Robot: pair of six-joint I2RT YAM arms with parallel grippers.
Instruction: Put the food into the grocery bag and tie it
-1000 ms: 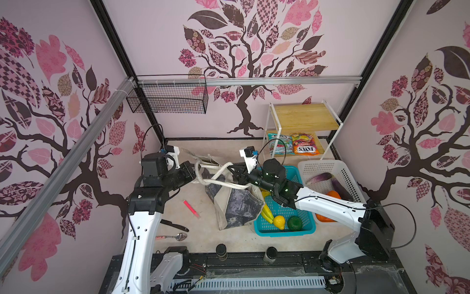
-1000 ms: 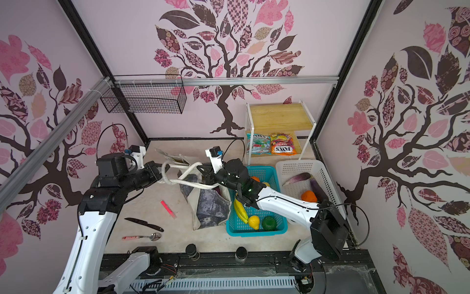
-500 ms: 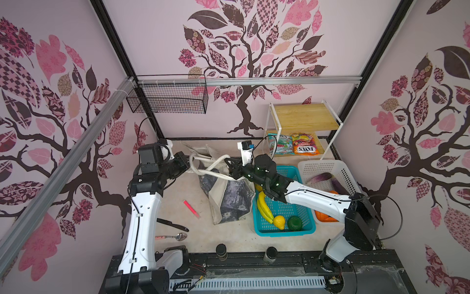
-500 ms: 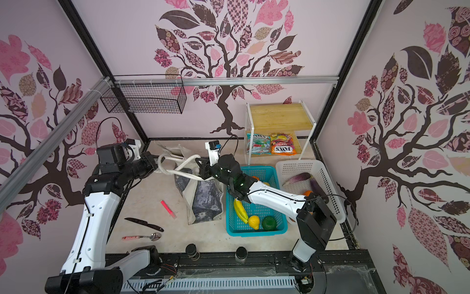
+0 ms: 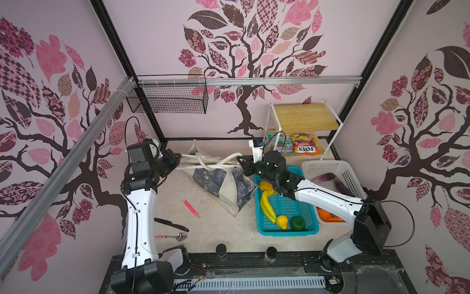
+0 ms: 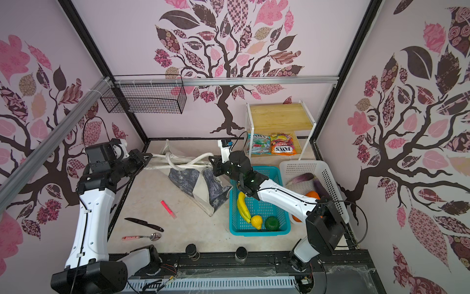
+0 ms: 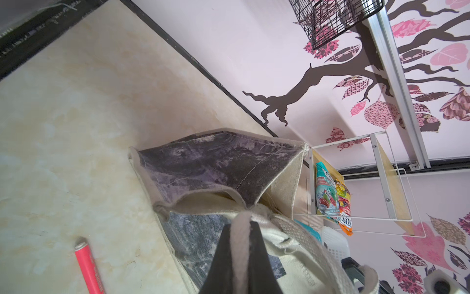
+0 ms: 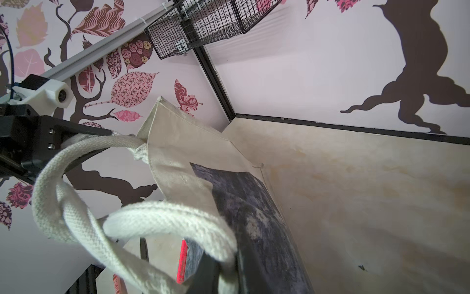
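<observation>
Grocery bag [image 5: 223, 188]: cream canvas tote slumped on the tabletop [image 5: 208, 229] beside the teal basket [image 5: 287, 233], between both arms.
Left tool [image 5: 177, 159]: clamped on one strap handle [image 7: 240, 226].
Right tool [image 5: 241, 162]: clamped on the other.
Strap handles [image 5: 216, 163]: crossed in a loose knot, slack between tools.
Handling: limp, light-looking canvas; woven straps grip well, so hold those.

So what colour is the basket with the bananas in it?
The basket is teal, clearest in a top view.
</observation>
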